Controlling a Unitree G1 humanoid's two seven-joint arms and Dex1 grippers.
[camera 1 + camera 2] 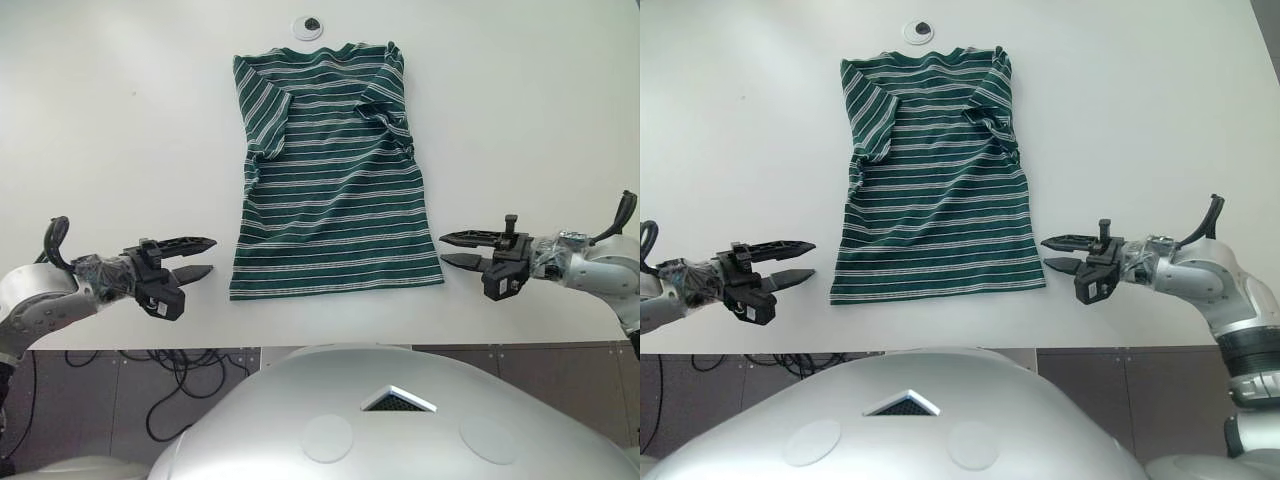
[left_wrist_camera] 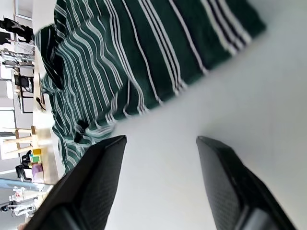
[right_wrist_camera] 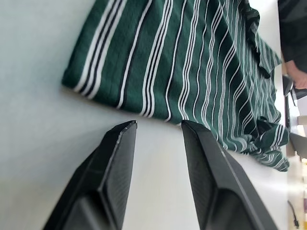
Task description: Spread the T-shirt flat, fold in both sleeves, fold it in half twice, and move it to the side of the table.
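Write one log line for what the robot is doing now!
T-shirt: sleeves folded in, flat on table | left gripper: open, beside hem | right gripper: open, beside hem

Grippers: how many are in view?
2: left gripper beside the T-shirt's hem on the robot's left, right gripper beside the hem on its right, both open, clear of the cloth.

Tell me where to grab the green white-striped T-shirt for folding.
Probably its two near hem corners, each from its outer side: the green white-striped T-shirt lies flat, and the open left end effector and right end effector flank those corners.
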